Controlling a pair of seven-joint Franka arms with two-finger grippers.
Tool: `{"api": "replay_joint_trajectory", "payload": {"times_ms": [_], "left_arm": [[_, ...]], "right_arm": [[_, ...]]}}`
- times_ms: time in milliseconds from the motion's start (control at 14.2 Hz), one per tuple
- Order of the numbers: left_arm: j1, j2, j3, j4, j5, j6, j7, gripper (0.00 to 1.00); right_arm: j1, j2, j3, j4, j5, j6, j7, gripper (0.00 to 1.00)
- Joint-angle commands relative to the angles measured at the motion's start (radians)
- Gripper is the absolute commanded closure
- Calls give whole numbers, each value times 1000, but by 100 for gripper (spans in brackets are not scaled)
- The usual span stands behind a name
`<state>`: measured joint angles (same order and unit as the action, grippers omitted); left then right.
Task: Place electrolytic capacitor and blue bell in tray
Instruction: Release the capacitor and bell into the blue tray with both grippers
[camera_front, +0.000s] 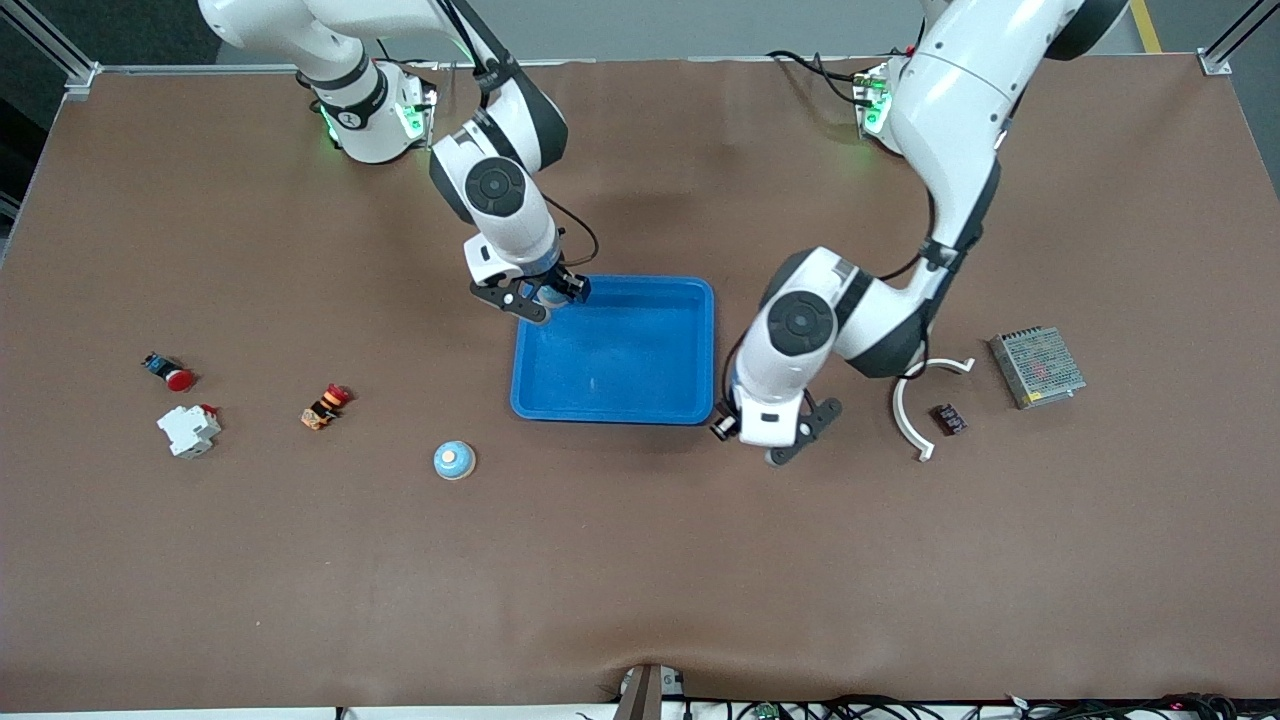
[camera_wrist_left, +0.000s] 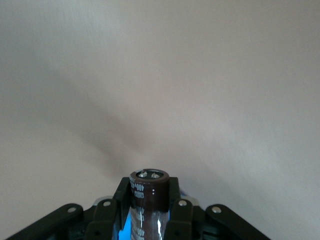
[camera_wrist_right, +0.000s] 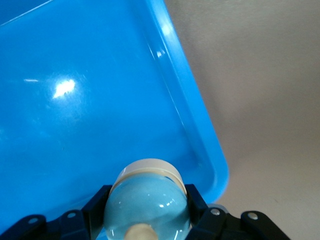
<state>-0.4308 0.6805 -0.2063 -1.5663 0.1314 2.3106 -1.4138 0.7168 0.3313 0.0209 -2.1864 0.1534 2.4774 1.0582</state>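
Right wrist view: a blue bell (camera_wrist_right: 147, 207) is clamped in the right gripper (camera_wrist_right: 147, 210) over the tray (camera_wrist_right: 210, 150) corner. An electrolytic capacitor (camera_wrist_left: 148, 200) is pinched in the left gripper (camera_wrist_left: 148, 207) just beside the tray. Each should be centred and lowered before release.

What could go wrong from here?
The right gripper holds the blue bell over the tray's corner, close to the rim; released there, it may clip the rim and roll out. The left gripper holds the capacitor over the table beside the tray; opening now would miss.
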Motion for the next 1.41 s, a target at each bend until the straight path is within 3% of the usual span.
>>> {"api": "replay_joint_trajectory", "payload": {"times_ms": [0, 635, 706, 776, 847, 918, 988, 1129, 1200, 1271, 1341], "left_arm": [[-72, -16, 8, -9, 20, -19, -137, 100], [-149, 2, 7, -96, 22, -31, -266, 100], [-154, 4, 7, -97, 21, -54, -266, 94], [-155, 4, 7, -97, 20, -75, -264, 64], [-157, 2, 7, -92, 20, -92, -263, 41], [-149, -5, 5, -86, 10, -124, -263, 8], [-138, -24, 5, -81, 10, -170, -255, 0], [-135, -61, 7, -55, 8, -235, -232, 0], [-128, -85, 8, -35, 8, -275, -215, 0], [-118, -111, 8, -15, 14, -330, -197, 0], [-103, -140, 11, -3, 17, -374, -153, 0]], "right_arm": [[15, 48, -13, 23, 2, 38, 22, 100], [24, 100, -18, 16, -2, 101, 22, 100], [26, 109, -18, 16, -2, 112, 22, 100], [26, 120, -18, 16, -2, 130, 22, 100], [26, 127, -18, 16, -2, 142, 22, 100], [26, 132, -18, 16, -2, 144, 22, 100], [26, 134, -18, 16, -2, 144, 22, 100], [26, 135, -18, 16, -2, 144, 23, 100], [24, 135, -18, 16, -2, 144, 23, 84], [24, 134, -18, 17, -2, 144, 23, 19], [23, 132, -19, 17, -2, 144, 34, 0]]}}
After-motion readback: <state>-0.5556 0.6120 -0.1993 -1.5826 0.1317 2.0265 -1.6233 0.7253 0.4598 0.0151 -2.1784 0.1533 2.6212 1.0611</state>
